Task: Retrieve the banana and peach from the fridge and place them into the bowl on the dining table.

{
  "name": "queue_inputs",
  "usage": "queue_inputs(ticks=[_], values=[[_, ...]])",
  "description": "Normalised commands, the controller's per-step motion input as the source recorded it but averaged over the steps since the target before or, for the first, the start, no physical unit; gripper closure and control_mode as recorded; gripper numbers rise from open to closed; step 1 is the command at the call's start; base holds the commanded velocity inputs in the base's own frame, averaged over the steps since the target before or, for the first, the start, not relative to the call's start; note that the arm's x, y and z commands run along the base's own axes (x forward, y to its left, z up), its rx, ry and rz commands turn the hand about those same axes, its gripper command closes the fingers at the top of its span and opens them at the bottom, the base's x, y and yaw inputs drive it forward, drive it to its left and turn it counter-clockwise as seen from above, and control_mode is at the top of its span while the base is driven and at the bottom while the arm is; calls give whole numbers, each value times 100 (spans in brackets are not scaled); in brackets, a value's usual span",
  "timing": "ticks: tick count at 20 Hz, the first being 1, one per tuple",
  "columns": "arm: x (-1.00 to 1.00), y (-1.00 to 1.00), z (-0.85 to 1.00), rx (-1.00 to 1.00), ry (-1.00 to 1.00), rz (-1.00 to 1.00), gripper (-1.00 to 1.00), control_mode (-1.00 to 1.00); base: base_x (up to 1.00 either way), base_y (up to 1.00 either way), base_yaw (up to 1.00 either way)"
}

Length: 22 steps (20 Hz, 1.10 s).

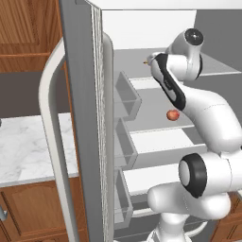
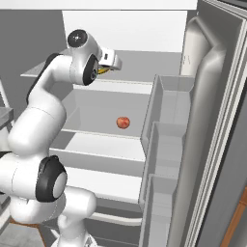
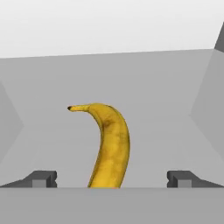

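The fridge [image 1: 82, 118] stands open, its white shelves showing. A yellow banana [image 3: 111, 144] lies on the top shelf, its stem end pointing away from the hand. My gripper [image 3: 112, 179] is open, with one dark fingertip [image 3: 43, 178] on each side of the banana's near end and a wide gap to both. From the right base view, the white hand [image 2: 110, 59] reaches over that shelf with a bit of the banana [image 2: 103, 70] beneath it. The small red-orange peach [image 2: 123, 122] rests one shelf lower, also visible as the peach [image 1: 173, 115]. The bowl and the dining table are out of view.
The left fridge door [image 1: 90, 156] with its long white handle [image 1: 52, 142] and door bins [image 1: 125, 99] stands close to the arm. The right door's bins [image 2: 164, 125] flank the shelves. A marble counter [image 1: 28, 146] over wooden cabinets lies to the left.
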Motion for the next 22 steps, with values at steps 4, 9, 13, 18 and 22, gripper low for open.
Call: queue_inputs(ticks=[4,9,13,18,22], values=[[60,-5,-13,0,1,0,-100,-100,0,0,0],[35,-5,-28,0,4,0,-100,-100,0,0,0],[15,-2,-45,0,5,0,-100,-100,0,0,0],[18,0,-25,0,5,0,100,-100,0,0,0],[4,0,-2,0,-1,0,100,-100,0,0,0]])
